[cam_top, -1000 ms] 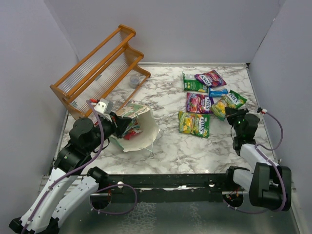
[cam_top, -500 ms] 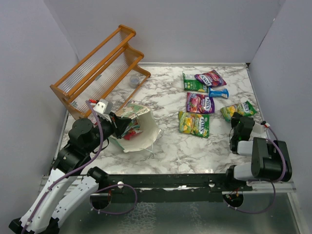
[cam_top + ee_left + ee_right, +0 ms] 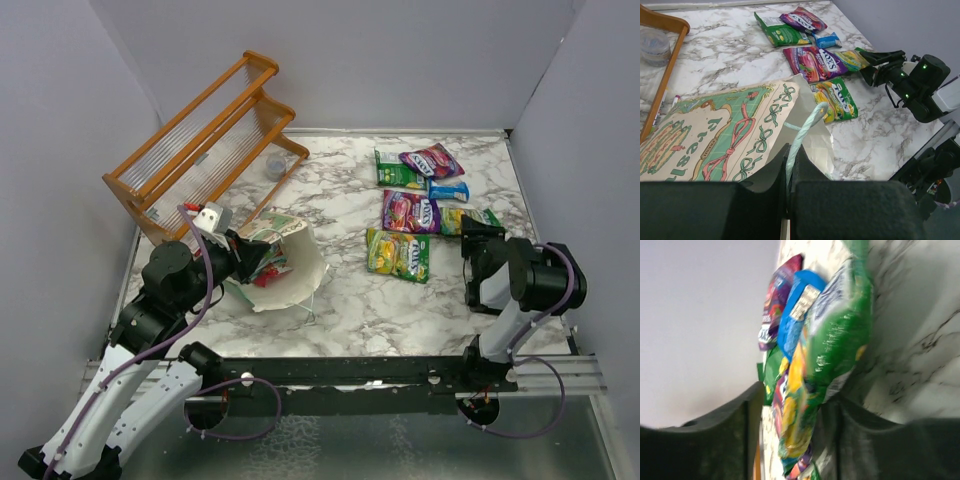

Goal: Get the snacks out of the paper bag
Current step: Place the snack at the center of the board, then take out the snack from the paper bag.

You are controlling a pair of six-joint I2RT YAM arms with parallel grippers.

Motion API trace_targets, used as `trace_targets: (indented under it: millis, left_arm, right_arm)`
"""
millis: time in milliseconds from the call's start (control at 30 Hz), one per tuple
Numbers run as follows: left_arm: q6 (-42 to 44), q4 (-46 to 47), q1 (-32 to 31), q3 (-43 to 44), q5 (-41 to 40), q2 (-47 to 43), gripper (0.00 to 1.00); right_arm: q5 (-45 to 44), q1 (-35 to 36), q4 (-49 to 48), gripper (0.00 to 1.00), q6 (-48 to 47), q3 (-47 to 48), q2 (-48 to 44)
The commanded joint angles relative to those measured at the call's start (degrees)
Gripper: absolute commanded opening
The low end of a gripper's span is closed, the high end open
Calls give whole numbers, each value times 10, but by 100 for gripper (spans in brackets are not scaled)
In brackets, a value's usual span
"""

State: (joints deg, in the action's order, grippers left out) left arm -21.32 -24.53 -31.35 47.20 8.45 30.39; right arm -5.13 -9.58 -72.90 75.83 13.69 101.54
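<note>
The pale-green paper bag (image 3: 300,262) (image 3: 715,140) lies on its side at centre left, its mouth facing right. My left gripper (image 3: 250,256) (image 3: 792,150) is shut on its string handle (image 3: 805,125). A red snack (image 3: 270,272) shows inside the mouth. Several snacks lie on the marble at right: green (image 3: 398,172), purple-pink (image 3: 432,160), blue (image 3: 448,190), purple (image 3: 408,212) and yellow-green (image 3: 398,253). My right gripper (image 3: 478,238) (image 3: 797,395) stands open low over the table. A green-yellow packet (image 3: 456,217) (image 3: 832,340) lies at its fingertips, blurred in the wrist view.
An orange wooden rack (image 3: 200,145) leans at the back left, with a small clear tub (image 3: 275,165) (image 3: 654,45) by its foot. Grey walls close in the table on three sides. The right wall stands close to my right arm.
My right gripper has opened and let go of the green-yellow packet, which now lies beside the purple one. The right arm has moved lower. The left arm has not moved.
</note>
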Motion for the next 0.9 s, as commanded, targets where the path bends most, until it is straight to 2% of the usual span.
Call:
trace_targets:
  millis: [0,100,167,267,300,400,500,567,633,767,867]
  left_arm:
    - [-2,14,0,12,-3,1,0]
    - [-8,27,0,5,4,6,0]
    - [-10,32,0,2,8,8,0]
    - [-10,30,0,3,10,9,0]
    - [-9,28,-1,3,9,8,0]
    - [-8,26,-1,3,7,2,0]
    - [-9,26,0,1,5,0,0]
    - [-11,27,0,0,5,0,0]
    - [-13,29,0,-1,7,1,0]
    - [-14,30,0,-1,10,0,0]
    - [-14,30,-1,0,9,-1,0]
  right_arm:
    - [60,5,-41,55,-36,-36,-75]
    - [36,5,177,68,-77,-43,-201]
    - [-7,5,329,80,-99,-31,-282]
    - [-91,5,483,97,-159,-12,-397]
    - [-120,5,531,100,-181,3,-430]
    - [-177,5,589,100,-265,37,-501]
    - [-172,5,589,100,-338,70,-524]
    - [-142,5,592,100,-365,89,-523]
    - [-69,5,560,100,-404,93,-518]
    - [164,5,475,100,-463,111,-464]
    - [367,9,415,100,-462,136,-411]
